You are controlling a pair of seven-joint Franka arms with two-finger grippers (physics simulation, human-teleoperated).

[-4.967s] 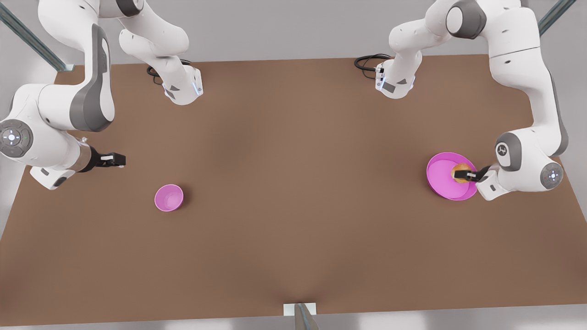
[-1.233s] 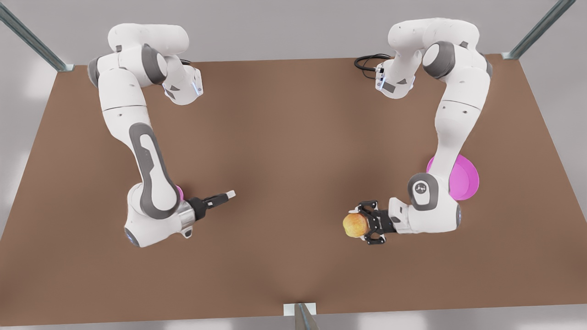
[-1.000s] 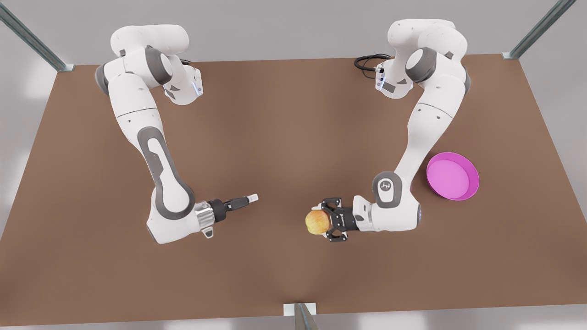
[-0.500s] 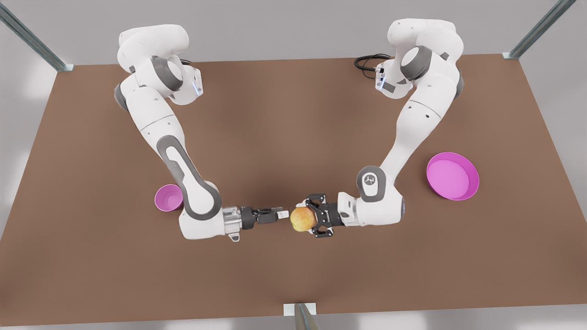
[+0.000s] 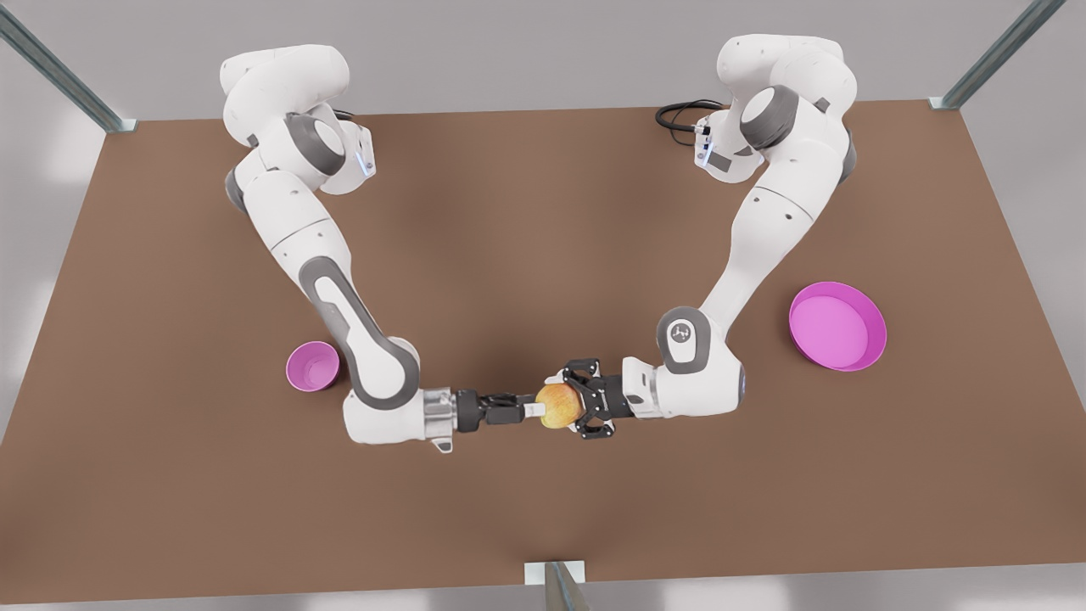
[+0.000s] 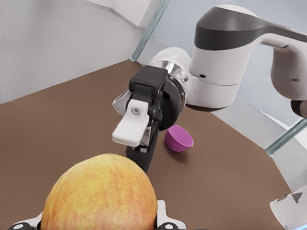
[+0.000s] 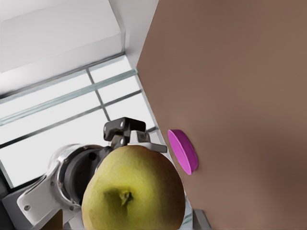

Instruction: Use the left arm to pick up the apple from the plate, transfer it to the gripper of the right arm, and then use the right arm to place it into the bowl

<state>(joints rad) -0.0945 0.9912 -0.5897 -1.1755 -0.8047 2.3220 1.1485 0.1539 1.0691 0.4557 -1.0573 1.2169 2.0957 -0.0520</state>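
So the right arm (image 5: 339,297) has swung in from the front view's left, closing the gap, meaning the handoff is on. The plate (image 5: 837,327) sits empty far right, the bowl (image 5: 311,366) left. The left gripper (image 5: 570,406) pinches the apple (image 5: 556,406) mid-table; the right gripper (image 5: 530,410) touches it, fingers spread around it, not yet clamped.

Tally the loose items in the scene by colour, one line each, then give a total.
Pink: 2, the plate and the bowl
Yellow-orange: 1, the apple
Total: 3
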